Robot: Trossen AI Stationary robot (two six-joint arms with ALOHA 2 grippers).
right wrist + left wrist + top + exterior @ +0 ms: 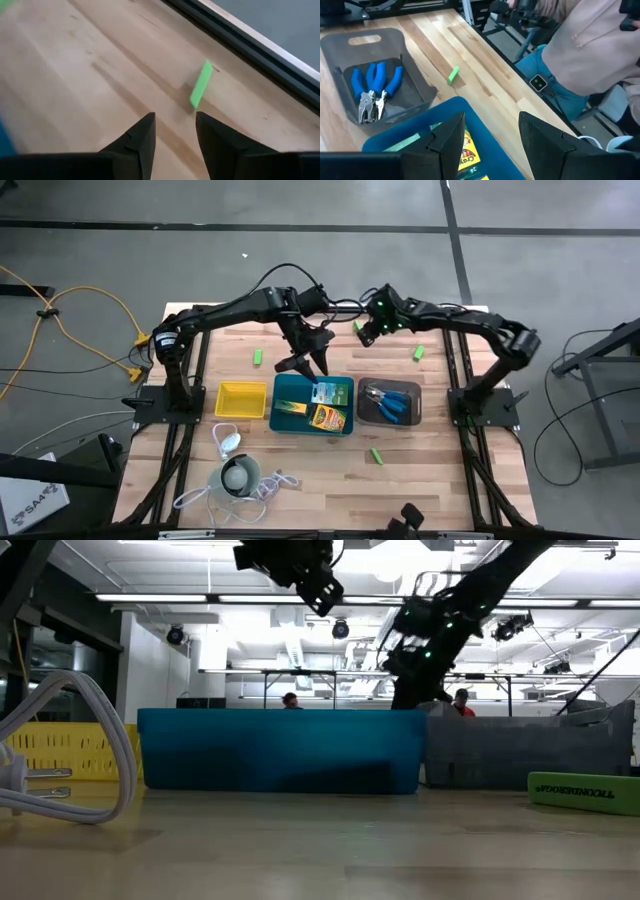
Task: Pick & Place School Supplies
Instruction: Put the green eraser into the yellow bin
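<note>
My right gripper [174, 131], jaws partly open and empty, hovers near the table's far edge over a green block [200, 84]. Off-centre, a fingertip could flick it away.

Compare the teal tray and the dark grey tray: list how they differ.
The teal tray is bright blue-green; the dark grey tray is charcoal. The teal tray holds yellow-and-green crayon boxes; the dark grey tray holds blue-handled pliers. In the low view the teal tray's wall stands taller. Both lie side by side on the wooden table.
</note>
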